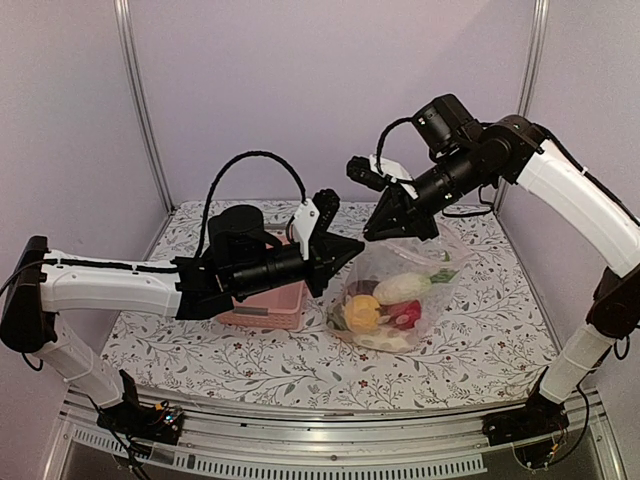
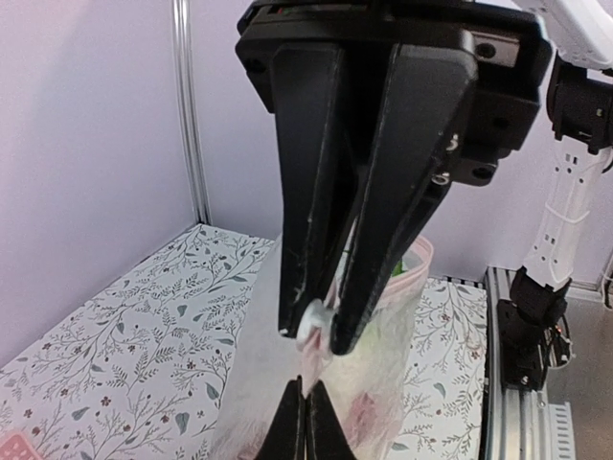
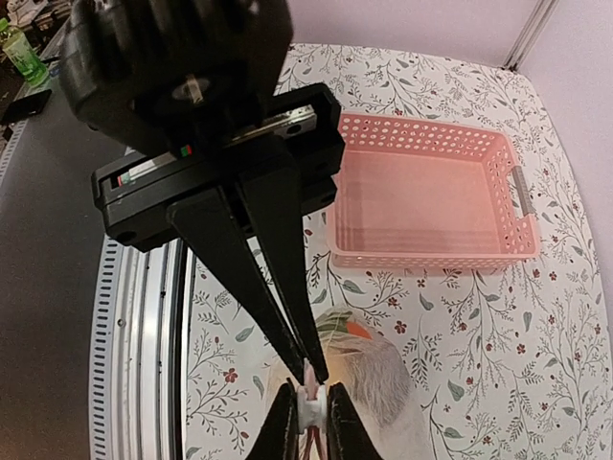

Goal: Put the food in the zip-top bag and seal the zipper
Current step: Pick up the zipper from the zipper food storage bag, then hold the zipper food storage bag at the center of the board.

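Observation:
The clear zip-top bag (image 1: 445,262) stands on the table, held up by its mouth. Inside it lie a yellow piece (image 1: 362,312), a white radish (image 1: 402,288) and a red piece (image 1: 407,316). My left gripper (image 1: 350,250) is shut on the bag's pinkish mouth edge at its left end; its own tips (image 2: 303,422) pinch the plastic. My right gripper (image 1: 373,232) is right beside it, shut on a small white piece of the zipper (image 3: 311,412). In the left wrist view that gripper (image 2: 316,331) holds the white piece just above my left tips. The bag (image 3: 393,383) shows an orange piece inside.
The pink slatted basket (image 3: 421,259) stands behind the left arm, partly hidden by it in the top view (image 1: 265,318). The floral cloth covers the table. Pale lavender walls and metal posts close the back and sides. A metal rail runs along the near edge.

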You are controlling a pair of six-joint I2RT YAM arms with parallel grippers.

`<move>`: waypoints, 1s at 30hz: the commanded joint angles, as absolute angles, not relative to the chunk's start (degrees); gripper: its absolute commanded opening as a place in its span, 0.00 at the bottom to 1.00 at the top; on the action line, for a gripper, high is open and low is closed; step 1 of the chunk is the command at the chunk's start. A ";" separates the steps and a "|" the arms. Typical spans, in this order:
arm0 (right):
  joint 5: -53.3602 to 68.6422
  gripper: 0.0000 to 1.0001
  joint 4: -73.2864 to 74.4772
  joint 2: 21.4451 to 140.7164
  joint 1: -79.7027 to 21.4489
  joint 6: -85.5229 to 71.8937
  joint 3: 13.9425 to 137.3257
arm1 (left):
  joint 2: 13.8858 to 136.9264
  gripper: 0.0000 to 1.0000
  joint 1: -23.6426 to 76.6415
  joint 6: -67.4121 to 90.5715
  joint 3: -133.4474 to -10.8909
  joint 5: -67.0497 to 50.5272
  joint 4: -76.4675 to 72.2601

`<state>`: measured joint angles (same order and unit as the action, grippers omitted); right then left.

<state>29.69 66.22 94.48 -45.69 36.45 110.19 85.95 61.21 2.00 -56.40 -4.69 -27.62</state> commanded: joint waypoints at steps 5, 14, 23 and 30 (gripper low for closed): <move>29.63 0.06 68.28 96.31 -45.97 36.82 110.98 | 85.04 0.00 60.64 1.94 -56.23 -4.85 -28.68; 29.29 0.00 68.13 95.98 -45.97 36.75 111.18 | 85.99 0.08 60.63 1.24 -58.02 -4.57 -27.76; 29.57 0.00 68.20 95.80 -45.97 36.64 110.31 | 86.90 0.22 60.56 1.91 -58.47 -6.32 -28.63; 29.81 0.00 68.08 95.78 -45.97 36.74 110.56 | 89.44 0.14 60.08 1.29 -61.25 -9.14 -26.88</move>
